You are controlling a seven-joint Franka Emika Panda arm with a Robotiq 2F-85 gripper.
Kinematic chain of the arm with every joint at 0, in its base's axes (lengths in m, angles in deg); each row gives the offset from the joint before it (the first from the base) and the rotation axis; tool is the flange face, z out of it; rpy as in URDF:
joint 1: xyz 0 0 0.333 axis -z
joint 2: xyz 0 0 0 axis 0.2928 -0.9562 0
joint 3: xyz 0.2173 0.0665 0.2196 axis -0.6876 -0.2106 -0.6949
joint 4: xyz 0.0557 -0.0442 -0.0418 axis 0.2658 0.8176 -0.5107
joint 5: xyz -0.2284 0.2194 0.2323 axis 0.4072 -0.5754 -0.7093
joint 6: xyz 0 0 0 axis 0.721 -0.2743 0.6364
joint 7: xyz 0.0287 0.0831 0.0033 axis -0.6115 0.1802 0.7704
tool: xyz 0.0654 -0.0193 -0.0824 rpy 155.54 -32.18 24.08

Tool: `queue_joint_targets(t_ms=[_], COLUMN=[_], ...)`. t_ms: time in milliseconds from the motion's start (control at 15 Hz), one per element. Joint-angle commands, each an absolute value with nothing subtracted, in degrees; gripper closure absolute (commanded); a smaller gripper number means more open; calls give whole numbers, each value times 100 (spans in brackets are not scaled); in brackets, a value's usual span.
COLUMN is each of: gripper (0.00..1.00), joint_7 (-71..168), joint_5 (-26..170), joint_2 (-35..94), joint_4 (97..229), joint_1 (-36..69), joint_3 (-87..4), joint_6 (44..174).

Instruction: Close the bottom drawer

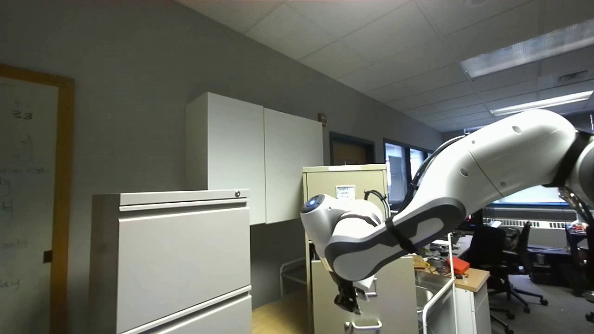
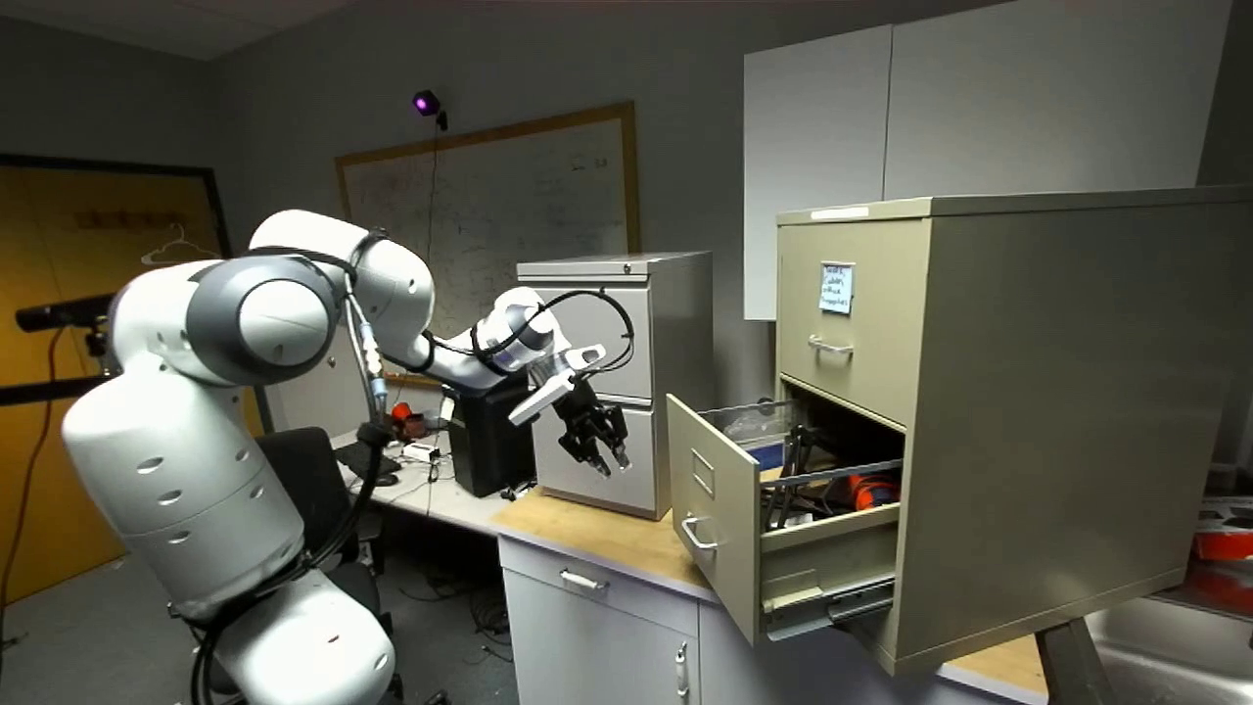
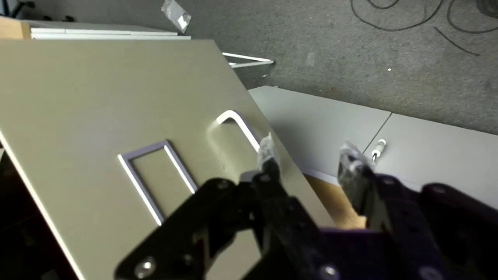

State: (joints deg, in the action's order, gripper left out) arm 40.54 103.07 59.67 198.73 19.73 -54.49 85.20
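Robot arm (image 2: pixel 181 470) fills the left of an exterior view; next, its gripper (image 2: pixel 614 462), spread apart, hangs before a grey cabinet (image 2: pixel 682 382); then the bottom drawer (image 2: pixel 730 519) juts out, an orange item (image 2: pixel 873 490) inside, from the tan filing cabinet (image 2: pixel 1057 411) at right.

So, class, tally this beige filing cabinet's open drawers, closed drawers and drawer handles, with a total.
Open drawers: 1 (bottom drawer)
Closed drawers: 1 (upper drawer)
Handles: 2 (upper handle, bottom handle)
Total: 4
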Motion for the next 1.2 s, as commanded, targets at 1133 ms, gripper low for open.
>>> queue_joint_targets(t_ms=[1133], gripper=[100], joint_7=[558], joint_5=[15045], joint_2=[2598], joint_4=[17154], joint_1=[1623], joint_3=[-4386], joint_6=[8731])
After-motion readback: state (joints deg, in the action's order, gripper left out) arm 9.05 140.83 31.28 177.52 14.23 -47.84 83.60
